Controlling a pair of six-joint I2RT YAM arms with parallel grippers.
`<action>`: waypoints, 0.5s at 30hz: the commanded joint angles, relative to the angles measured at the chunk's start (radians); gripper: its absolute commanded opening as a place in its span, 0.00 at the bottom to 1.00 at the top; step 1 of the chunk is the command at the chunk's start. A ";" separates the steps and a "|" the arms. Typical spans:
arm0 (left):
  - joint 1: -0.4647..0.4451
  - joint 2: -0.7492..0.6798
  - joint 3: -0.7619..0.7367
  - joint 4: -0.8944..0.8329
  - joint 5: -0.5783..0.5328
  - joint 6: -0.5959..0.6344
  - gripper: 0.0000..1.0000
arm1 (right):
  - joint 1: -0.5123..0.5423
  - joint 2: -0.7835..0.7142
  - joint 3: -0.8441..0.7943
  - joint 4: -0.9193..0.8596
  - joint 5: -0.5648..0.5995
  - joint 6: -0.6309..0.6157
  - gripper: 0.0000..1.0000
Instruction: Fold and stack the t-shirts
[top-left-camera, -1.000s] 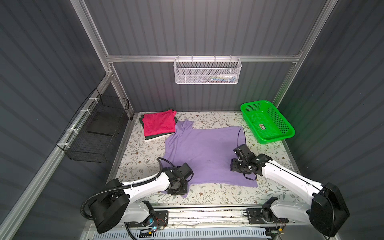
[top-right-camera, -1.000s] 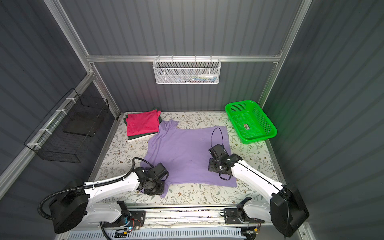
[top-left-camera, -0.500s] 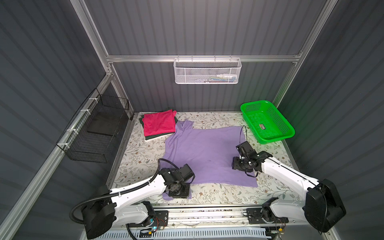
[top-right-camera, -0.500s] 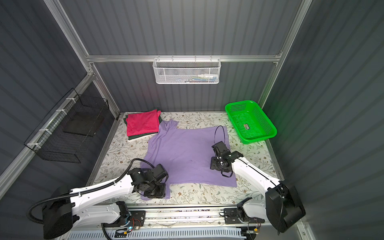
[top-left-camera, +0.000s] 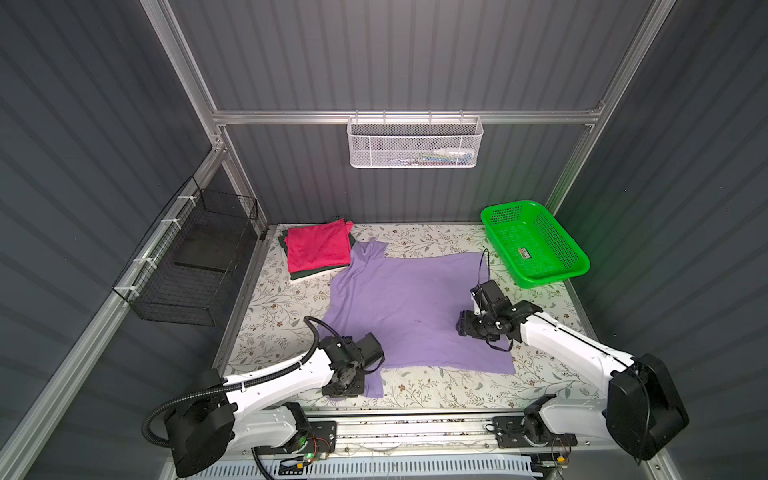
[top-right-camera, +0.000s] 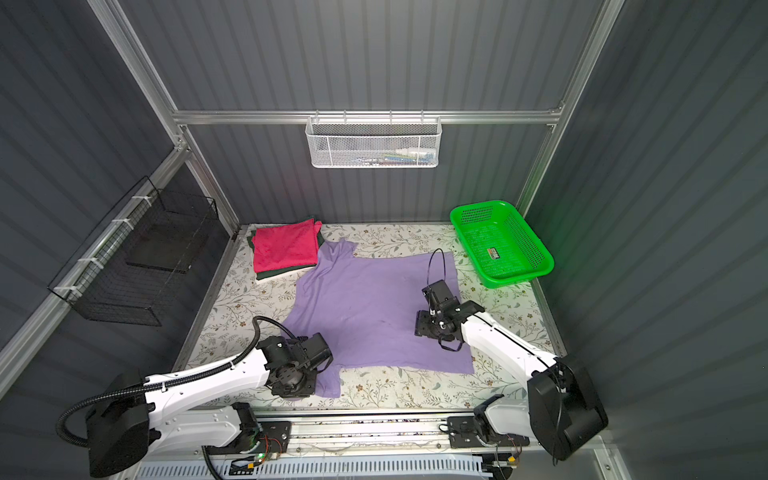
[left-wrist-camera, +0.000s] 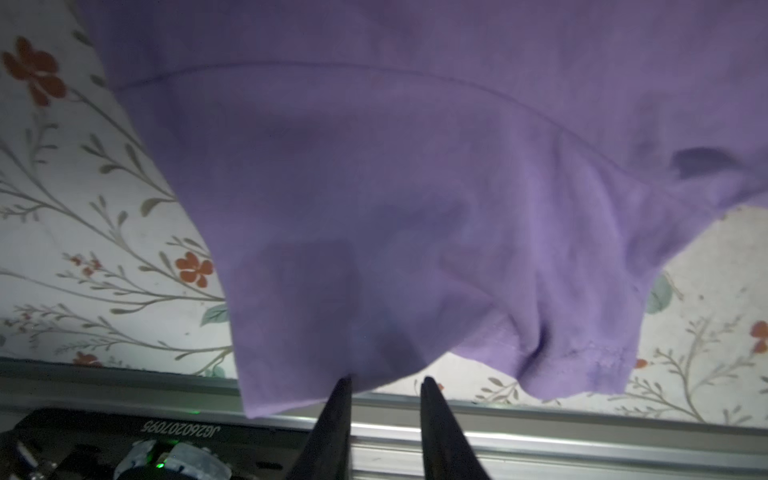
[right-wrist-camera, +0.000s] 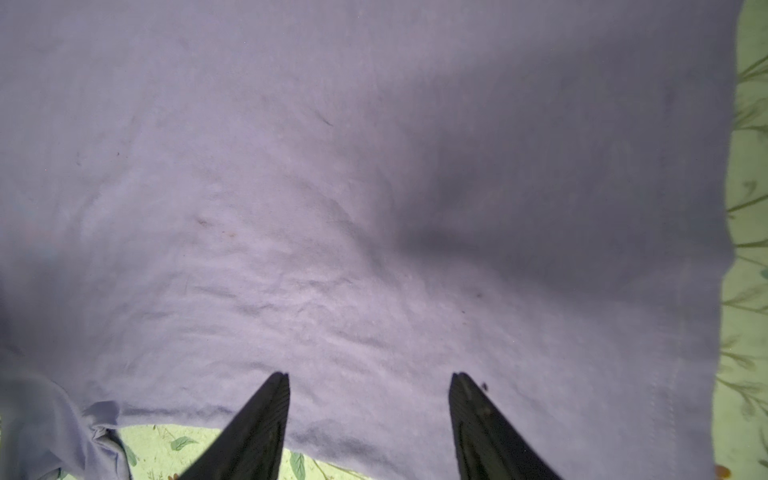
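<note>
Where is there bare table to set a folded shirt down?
Free: left strip of table between folded stack and left arm; front strip between lavender shirt and rail. Crowded: centre under lavender shirt, back right by green basket.

The purple t-shirt (top-left-camera: 411, 307) lies spread flat at centre, one sleeve toward seven o'clock. At eleven o'clock the folded pink t-shirt (top-left-camera: 320, 249) tops the folded dark green t-shirt (top-left-camera: 318, 272).

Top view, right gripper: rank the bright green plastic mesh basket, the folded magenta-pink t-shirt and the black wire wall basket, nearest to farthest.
1. Bright green plastic mesh basket, back right.
2. Folded magenta-pink t-shirt, back left.
3. Black wire wall basket, hanging at far left.
</note>
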 joint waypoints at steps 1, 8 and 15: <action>0.039 0.009 0.008 -0.065 -0.078 -0.024 0.31 | 0.002 0.007 -0.008 0.010 -0.018 -0.011 0.64; 0.150 -0.017 -0.068 0.076 -0.081 -0.016 0.31 | 0.002 0.032 -0.007 0.022 -0.036 -0.017 0.65; 0.203 0.053 -0.080 0.208 -0.089 0.011 0.32 | 0.003 0.045 -0.014 0.031 -0.046 -0.019 0.65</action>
